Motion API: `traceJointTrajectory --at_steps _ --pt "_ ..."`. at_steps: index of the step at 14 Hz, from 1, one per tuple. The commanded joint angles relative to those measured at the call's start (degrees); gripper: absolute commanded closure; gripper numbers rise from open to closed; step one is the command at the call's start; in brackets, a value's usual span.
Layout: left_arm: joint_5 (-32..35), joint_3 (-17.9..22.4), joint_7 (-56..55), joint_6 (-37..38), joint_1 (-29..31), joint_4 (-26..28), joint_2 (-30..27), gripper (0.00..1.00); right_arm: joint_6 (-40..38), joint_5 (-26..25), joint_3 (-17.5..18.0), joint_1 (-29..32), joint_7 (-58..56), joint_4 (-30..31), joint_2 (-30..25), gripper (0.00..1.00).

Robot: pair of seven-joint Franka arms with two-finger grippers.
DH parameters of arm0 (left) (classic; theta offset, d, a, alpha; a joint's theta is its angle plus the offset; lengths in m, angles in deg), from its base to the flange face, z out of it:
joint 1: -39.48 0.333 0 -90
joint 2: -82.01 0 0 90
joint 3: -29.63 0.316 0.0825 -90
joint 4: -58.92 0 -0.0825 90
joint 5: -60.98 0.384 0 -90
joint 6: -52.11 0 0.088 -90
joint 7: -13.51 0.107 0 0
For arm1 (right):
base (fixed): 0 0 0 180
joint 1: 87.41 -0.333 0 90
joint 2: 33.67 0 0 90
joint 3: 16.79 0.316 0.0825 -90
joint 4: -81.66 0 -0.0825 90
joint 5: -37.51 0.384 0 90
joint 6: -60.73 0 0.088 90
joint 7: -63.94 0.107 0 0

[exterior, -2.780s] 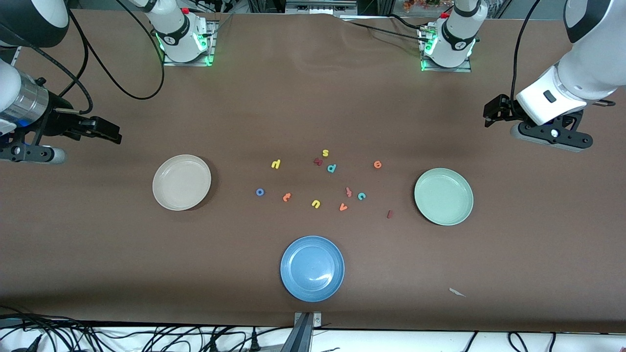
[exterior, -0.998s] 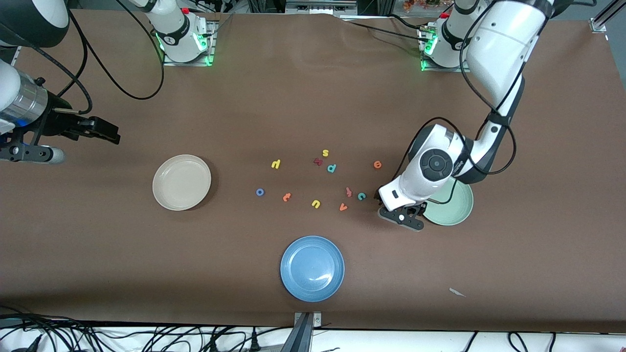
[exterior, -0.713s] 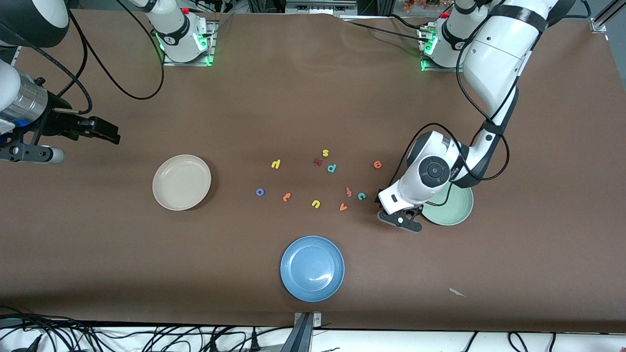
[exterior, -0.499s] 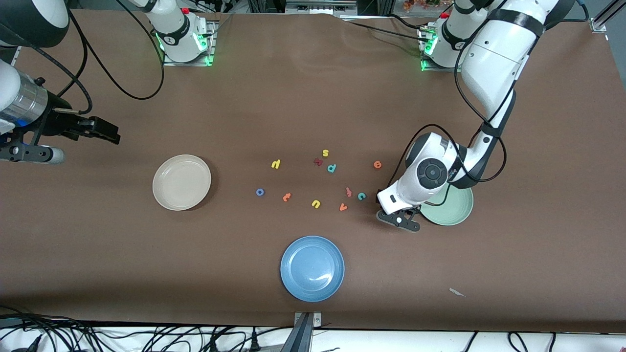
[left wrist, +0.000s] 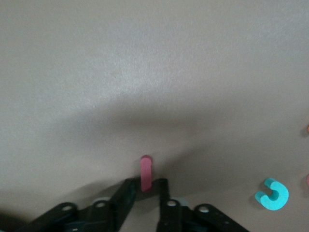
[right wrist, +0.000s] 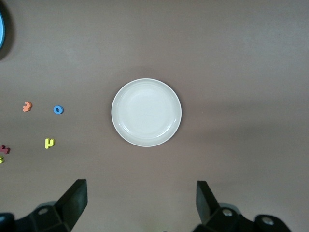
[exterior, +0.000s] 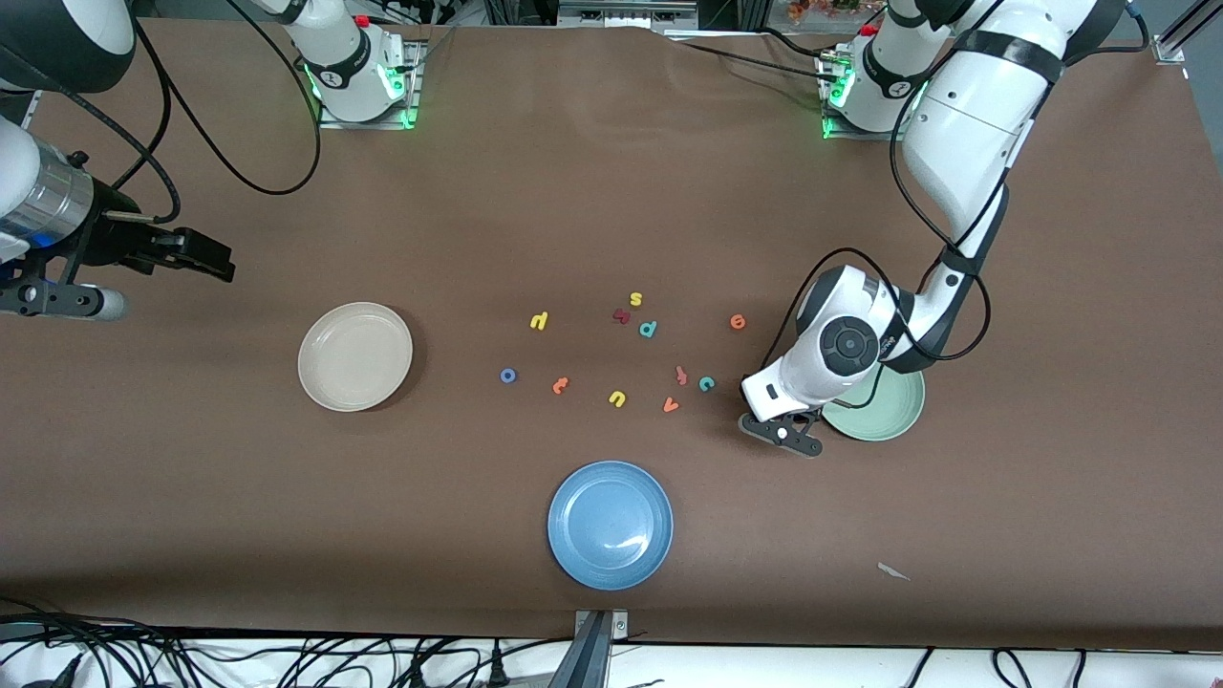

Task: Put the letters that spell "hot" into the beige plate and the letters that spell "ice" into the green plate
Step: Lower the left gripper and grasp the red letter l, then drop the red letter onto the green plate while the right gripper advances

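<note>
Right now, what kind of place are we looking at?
Likely a robotics lab bench set up for a sorting task: two arm bases bolted along one edge of a brown-covered table, loose cables along the edge nearest the front camera, and foam letters scattered between plates.

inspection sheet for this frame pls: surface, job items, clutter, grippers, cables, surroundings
Surface: brown table cover, wrinkled near the arm bases.
Job's things: round beige plate and pale green plate hold no letters. Yellow foam "h", blue ring "o", orange "t", teal "c", orange "e" lie on the table. Dark red bar "i" sits between the left gripper's fingers.
Clutter: blue plate; yellow "s", yellow "u", teal "p", orange "v"; white scrap.
Grippers: left gripper down at the table beside the green plate, closing on the "i". Right gripper open, waiting above the beige plate.
Cables: black cables by the right arm's base.
Surroundings: gear past the table's far edge, white floor along the near edge.
</note>
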Motion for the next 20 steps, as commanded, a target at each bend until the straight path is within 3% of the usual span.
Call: traceJointTrajectory --at_steps 1,3,8,11,13,15,17,20 --pt "-1.5 -0.1 1.5 -0.9 0.2 -1.3 1.3 0.92 0.1 -0.8 0.2 -0.1 0.0 1.1 -1.3 0.0" --pt "-1.5 -0.1 1.5 -0.9 0.2 -1.3 1.3 1.0 0.1 -1.1 0.2 -0.1 0.0 1.1 -1.3 0.0" --pt "-1.4 0.0 1.7 2.0 0.8 -1.3 -3.0 1.0 1.0 -1.6 0.7 -1.8 0.4 1.1 -0.5 0.0" --pt "-0.7 0.1 1.8 8.0 3.4 -1.3 -6.8 1.0 2.9 -1.5 0.8 -4.9 11.8 2.3 0.9 0.0" --pt "-0.7 0.3 2.2 12.6 5.3 -1.2 -9.1 1.0 7.6 -1.5 0.8 -7.9 17.1 5.7 1.0 0.0" --pt "-0.8 0.3 9.4 15.7 8.2 -0.4 -8.9 1.0 12.5 -1.5 0.8 -11.1 21.8 9.8 1.1 0.0" --pt "-0.8 0.2 12.6 15.4 11.8 1.8 -7.9 1.0 18.7 -1.5 0.8 -13.8 25.7 14.8 1.5 0.0" --pt "-0.8 -0.2 13.5 15.4 12.6 5.8 -9.1 1.0 26.7 -1.0 1.2 -17.5 33.7 20.6 3.3 0.0"
